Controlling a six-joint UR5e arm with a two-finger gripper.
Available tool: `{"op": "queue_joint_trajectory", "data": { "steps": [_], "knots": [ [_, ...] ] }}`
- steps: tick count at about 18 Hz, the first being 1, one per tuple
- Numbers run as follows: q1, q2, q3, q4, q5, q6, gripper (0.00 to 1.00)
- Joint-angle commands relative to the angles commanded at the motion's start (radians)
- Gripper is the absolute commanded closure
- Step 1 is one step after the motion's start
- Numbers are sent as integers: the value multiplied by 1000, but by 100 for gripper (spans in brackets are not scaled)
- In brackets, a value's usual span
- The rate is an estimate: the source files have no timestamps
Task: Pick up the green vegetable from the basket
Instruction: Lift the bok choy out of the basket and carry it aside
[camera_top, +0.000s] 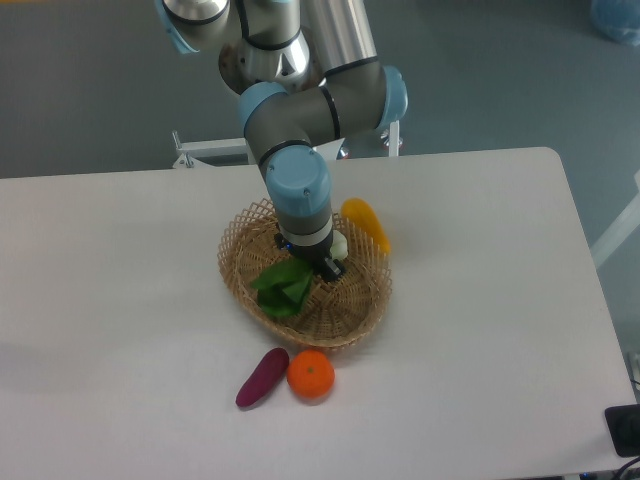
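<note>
Gripper: the gripper pointed down inside the basket, its dark fingers closed on the pale stem end of the bok choy.
Bok choy: dark green leaves hung down and to the left of the gripper, over the basket's middle; the whitish stem base showed just right of the gripper. Whether the leaves touched the basket floor could not be told.
Basket: light tan wicker, oval, with an open lattice rim; it sat near the middle of the tabletop, slightly toward the far edge.
Arm: the arm, grey with pale blue joint caps, reached in from beyond the far edge and hid part of the basket's far rim.
Yellow vegetable: the yellow vegetable lay against the basket's far right rim, on the outside.
Orange: the orange rested on the tabletop just in front of the basket's near rim.
Purple vegetable: the purple vegetable lay tilted just left of the orange, apparently touching it.
Tabletop: white, with a rounded far right corner.
</note>
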Motion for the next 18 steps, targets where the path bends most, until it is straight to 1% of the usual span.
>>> {"op": "queue_joint_trajectory", "data": {
  "steps": [4,6,7,9,13,15,18],
  "knots": [
    [34,3,92,-44,-17,0,81],
    [66,2,146,-69,-29,0,80],
    [77,-6,172,-81,-29,2,77],
    [107,-21,209,-95,-29,3,77],
    [166,-84,296,-97,-61,3,81],
    [178,-118,345,-98,-61,11,82],
    [196,-169,402,-98,-58,15,81]
  ]
}}
